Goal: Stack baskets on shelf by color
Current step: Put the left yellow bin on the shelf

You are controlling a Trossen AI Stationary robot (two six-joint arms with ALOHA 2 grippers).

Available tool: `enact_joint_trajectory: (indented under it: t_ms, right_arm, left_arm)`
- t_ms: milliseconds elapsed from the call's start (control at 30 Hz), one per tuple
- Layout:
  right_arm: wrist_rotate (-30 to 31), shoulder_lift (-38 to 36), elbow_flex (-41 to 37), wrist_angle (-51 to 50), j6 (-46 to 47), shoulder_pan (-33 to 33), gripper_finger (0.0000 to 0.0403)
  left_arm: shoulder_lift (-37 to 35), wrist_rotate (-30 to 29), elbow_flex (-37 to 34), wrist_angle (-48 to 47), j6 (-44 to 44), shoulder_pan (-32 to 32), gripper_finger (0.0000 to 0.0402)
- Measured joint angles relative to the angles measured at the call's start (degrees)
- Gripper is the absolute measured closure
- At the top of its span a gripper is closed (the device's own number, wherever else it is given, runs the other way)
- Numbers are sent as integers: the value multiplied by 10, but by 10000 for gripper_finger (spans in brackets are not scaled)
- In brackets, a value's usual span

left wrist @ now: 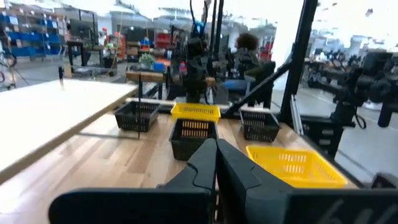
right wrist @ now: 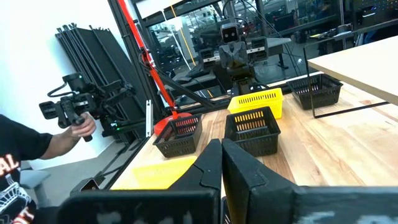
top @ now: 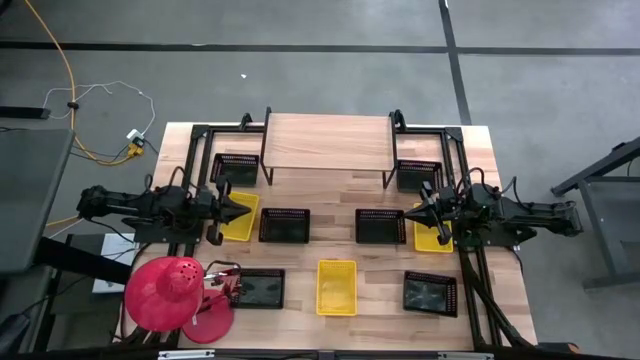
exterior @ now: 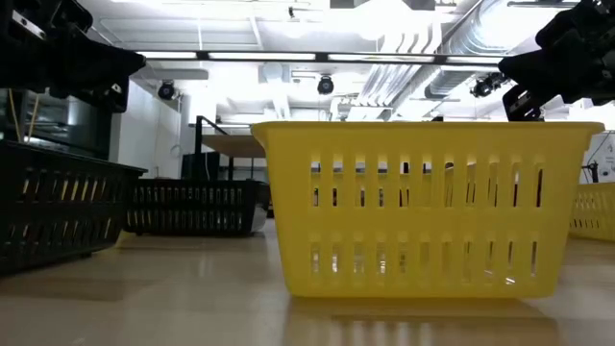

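Table [top: 330, 235]: butcher-block top carrying every item below; both arms reach in from its two sides.
Shelf [top: 328, 141]: bare light-wood board on thin black legs, at the far edge, ahead of and between the two sets of jaws; no basket rests on it, so stacking is judged not yet started.
Red dome [top: 163, 293]: near the left corner, behind the left jaws; not part of the task.
Left gripper [top: 243, 208]: jaws pressed together, holding nothing, poised above the left yellow basket [top: 238, 217].
Right gripper [top: 424, 212]: jaws pressed together, empty, poised above the right yellow basket [top: 433, 229].
Centre yellow basket [top: 336, 286]: near edge, well apart from both jaws, between them.
Inner black baskets: one [top: 284, 225] just inboard of the left jaws, one [top: 380, 226] just inboard of the right jaws.
Far black baskets: one [top: 235, 167] and one [top: 417, 175], beside the shelf legs, forward of each jaw set.
Near black baskets: one [top: 259, 290] and one [top: 430, 293], rearward of the jaws.
Risk, grip: closed jaws descending onto a rim would push the basket rather than seize it; cause, no opening before descent.
Risk, sorting: the black neighbour lies just beside each yellow basket; cause, a small lateral error picks the wrong colour.
Risk, placement: a carried basket may strike the shelf legs; cause, a low approach.
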Motion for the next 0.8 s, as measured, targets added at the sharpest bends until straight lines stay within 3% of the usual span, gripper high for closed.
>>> enact_joint_trajectory:
  t_ms: [167,300,433,600,800]
  right_arm:
    - [0,0,0,0,0,0,402]
    - [0,0,0,0,0,0,402]
    - [0,0,0,0,0,0,402]
    - [0,0,0,0,0,0,402]
    - [0,0,0,0,0,0,402]
  left_arm:
    - [0,-46,0,75,39,0,401]
    - [0,-118,0,144,76,0,398]
    - [8,-203,10,147,74,0,372]
    - [64,-259,75,55,23,0,307]
    - [178,-262,220,-189,-86,0,219]
